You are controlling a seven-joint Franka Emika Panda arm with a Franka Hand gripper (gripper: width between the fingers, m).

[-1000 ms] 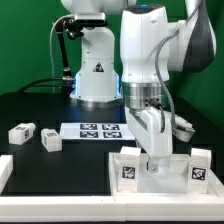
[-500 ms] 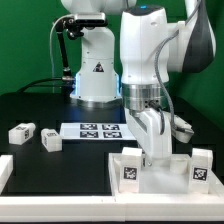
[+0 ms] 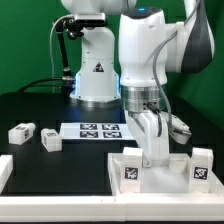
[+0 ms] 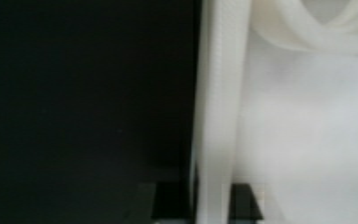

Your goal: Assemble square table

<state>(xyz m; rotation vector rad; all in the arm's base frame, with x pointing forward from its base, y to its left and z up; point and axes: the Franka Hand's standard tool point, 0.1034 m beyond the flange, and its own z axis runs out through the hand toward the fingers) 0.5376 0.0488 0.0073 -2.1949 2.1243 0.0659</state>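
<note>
— Two dark fingertips (image 4: 171, 200) show in the wrist view. What is between them?

— A thin white wall, the rim (image 4: 211, 110) of the slab (image 4: 309, 130) of the square table. One fingertip stands on each side of it, and both seem to touch it. So I read the jaws as closed on this rim.

— And beside the rim?

— On one side is only the black worktop (image 4: 78, 100). On the other side is the white recessed face of the slab, with a round raised form at the picture's corner. It is blurred, so I cannot say what it is.

— How does it look from outside?

— The arm comes straight down onto the slab (image 3: 165, 185), which lies flat on the worktop (image 3: 60, 165) at the near edge of the exterior view. The fingers go down at the slab's back rim, so their ends are hidden there.

— Where are the legs?

— One leg (image 3: 130, 168) stands upright at the slab on the exterior view's left of the arm, and another leg (image 3: 203, 168) on the right. Both show a tag to the camera. I cannot tell if they are fixed in. Two more lie loose, well apart from the slab, on the exterior view's left: one leg (image 3: 20, 131) and, near it, another leg (image 3: 50, 139).

— Anything else?

— The marker board (image 3: 100, 130) lies flat behind the slab, and behind it stands the white robot base (image 3: 97, 70).
</note>
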